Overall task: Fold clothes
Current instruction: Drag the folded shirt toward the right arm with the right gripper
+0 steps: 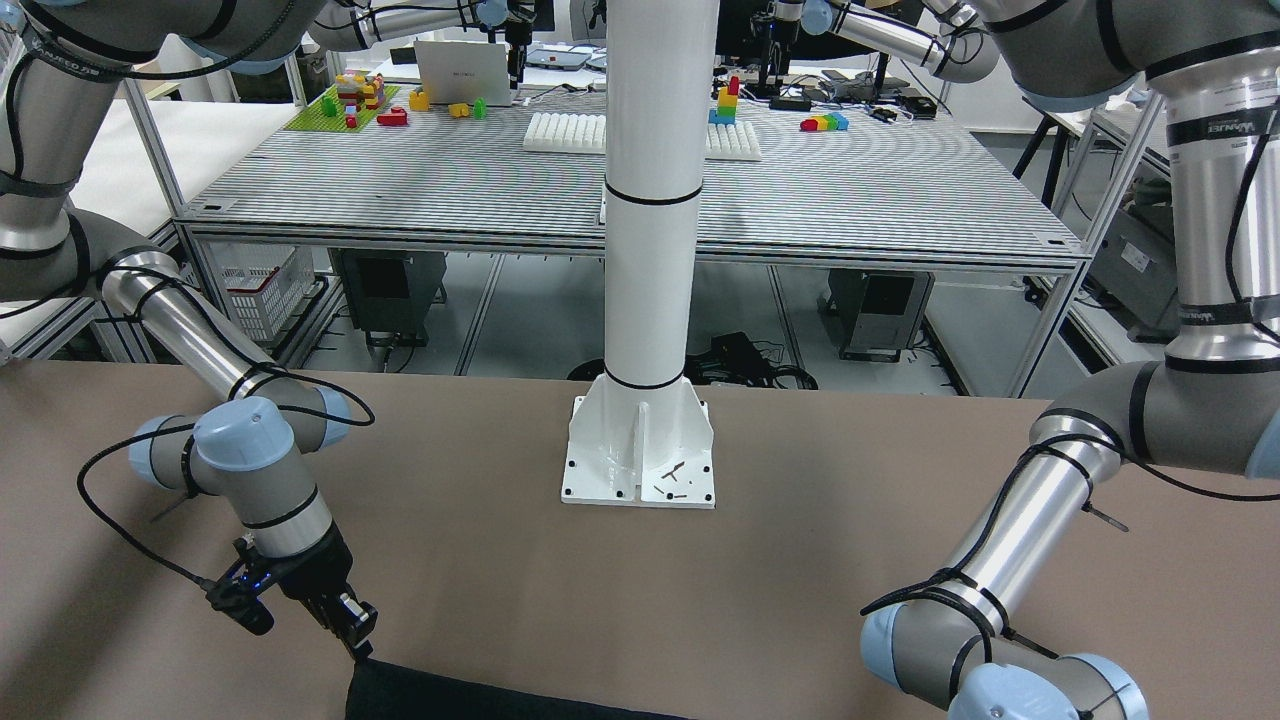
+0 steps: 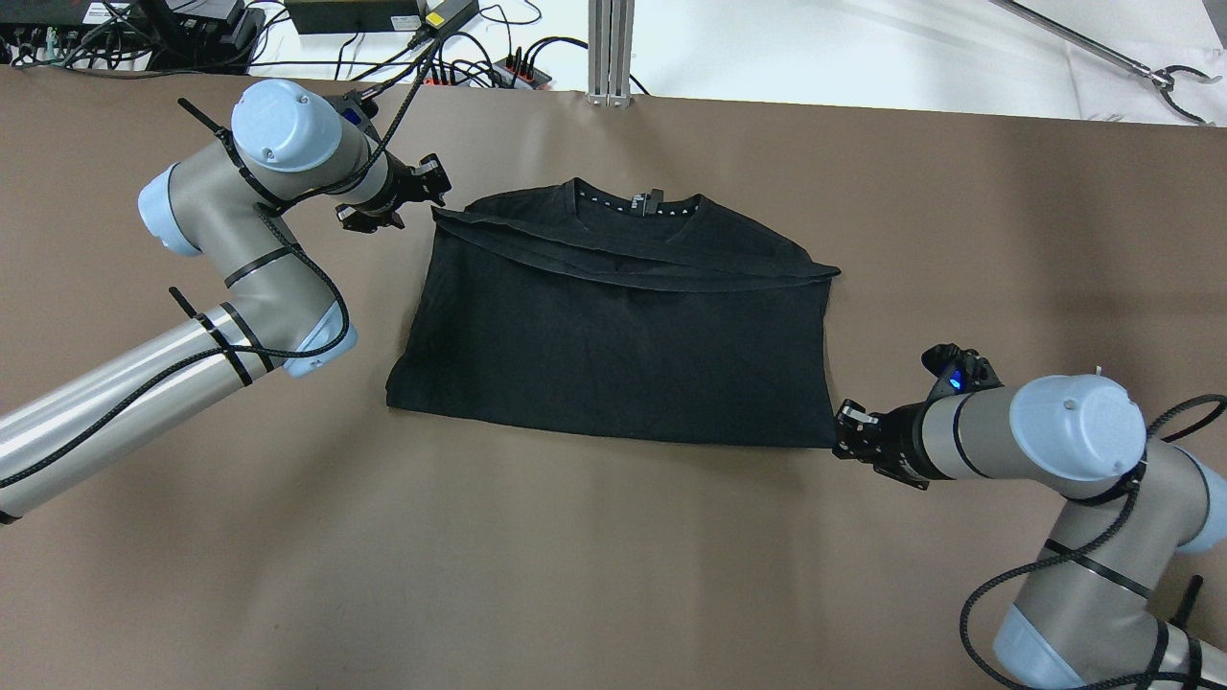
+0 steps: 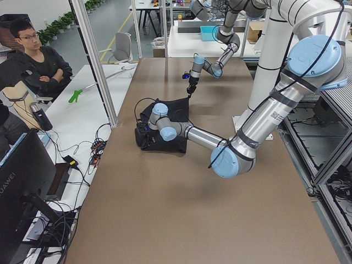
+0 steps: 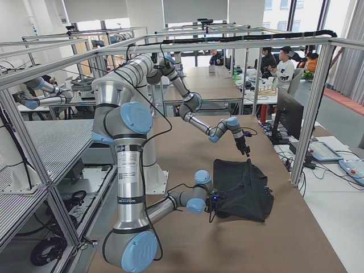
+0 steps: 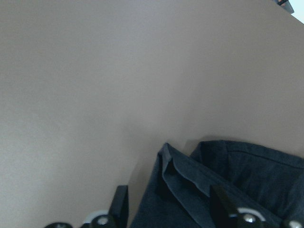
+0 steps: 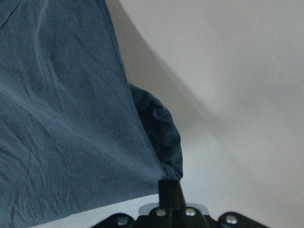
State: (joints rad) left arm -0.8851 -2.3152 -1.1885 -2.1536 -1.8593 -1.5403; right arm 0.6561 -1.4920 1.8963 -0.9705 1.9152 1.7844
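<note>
The clothes (image 2: 613, 335), a black T-shirt, lie partly folded on the brown table, collar at the far side. My left gripper (image 2: 433, 196) sits at the shirt's far left corner. In the left wrist view it (image 5: 171, 209) is open, with its fingers (image 5: 221, 204) either side of the folded corner (image 5: 166, 161). My right gripper (image 2: 842, 436) is at the near right corner. The right wrist view shows it (image 6: 171, 190) shut on a bunched bit of hem (image 6: 164, 137), held slightly off the table. The front view shows this gripper (image 1: 355, 630) and a strip of shirt (image 1: 450, 700).
The white pillar's base plate (image 1: 640, 470) stands on the table between the arms, with small screws on it. Cables and power strips (image 2: 460, 67) line the far table edge. People sit beyond the table's ends (image 3: 38, 60). Bare table (image 2: 613, 575) lies in front of the shirt.
</note>
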